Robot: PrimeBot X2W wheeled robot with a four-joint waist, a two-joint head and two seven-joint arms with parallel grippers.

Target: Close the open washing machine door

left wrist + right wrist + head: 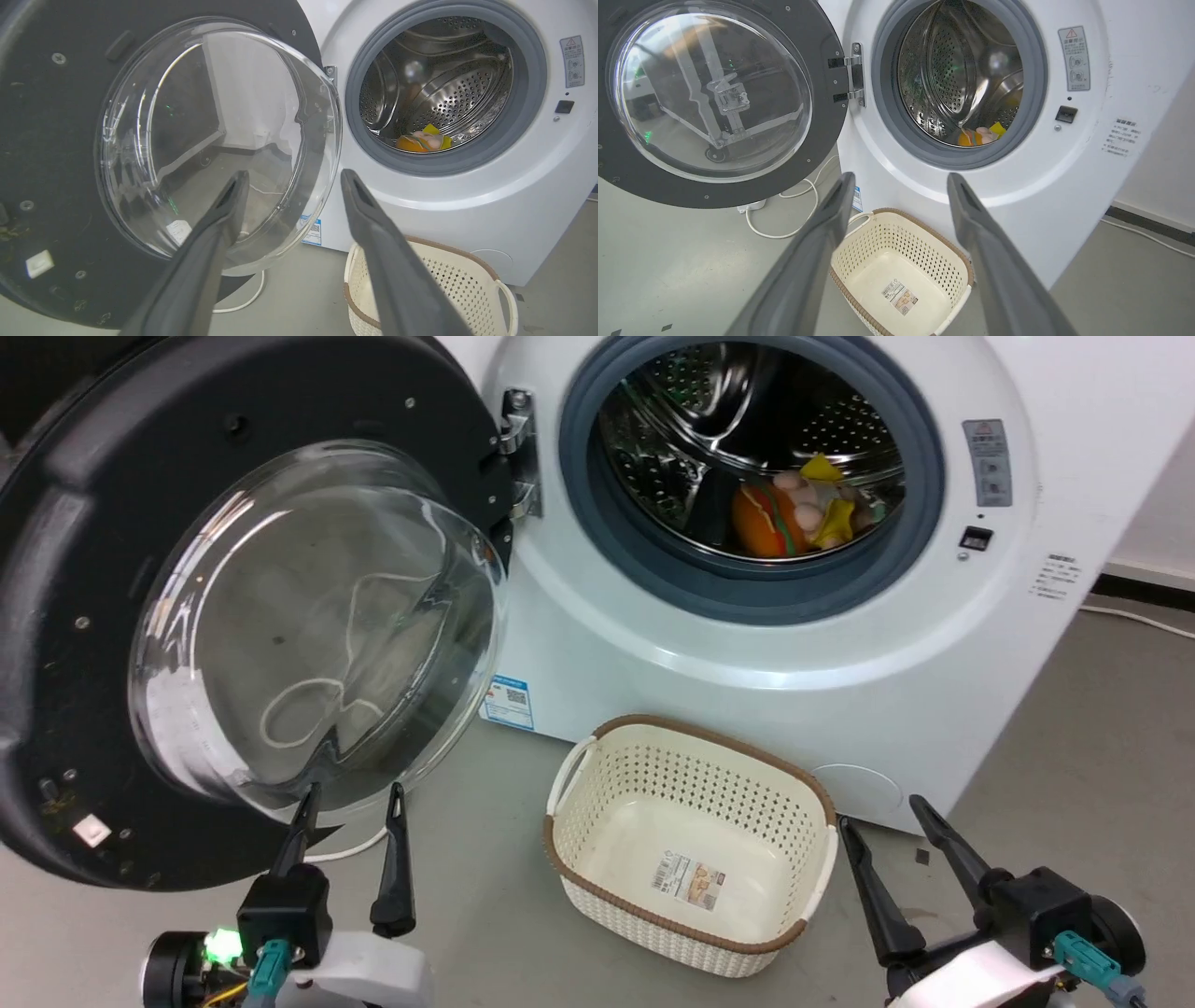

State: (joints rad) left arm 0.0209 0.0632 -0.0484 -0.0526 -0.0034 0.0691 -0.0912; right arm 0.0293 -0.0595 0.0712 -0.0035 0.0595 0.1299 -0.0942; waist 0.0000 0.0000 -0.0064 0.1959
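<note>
While the washing machine door (pixel 308 616) gapes, grey floor (pixel 1102 756) bears a basket (pixel 653 938).

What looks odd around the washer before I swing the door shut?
Soft toys, one looking like a burger, lie in the steel drum rather than laundry. A white cable trails loose on the floor under the open washing machine door. Nothing looks spilled or broken.

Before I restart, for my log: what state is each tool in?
Left tool: open, holding nothing.
Right tool: open, holding nothing.
</note>
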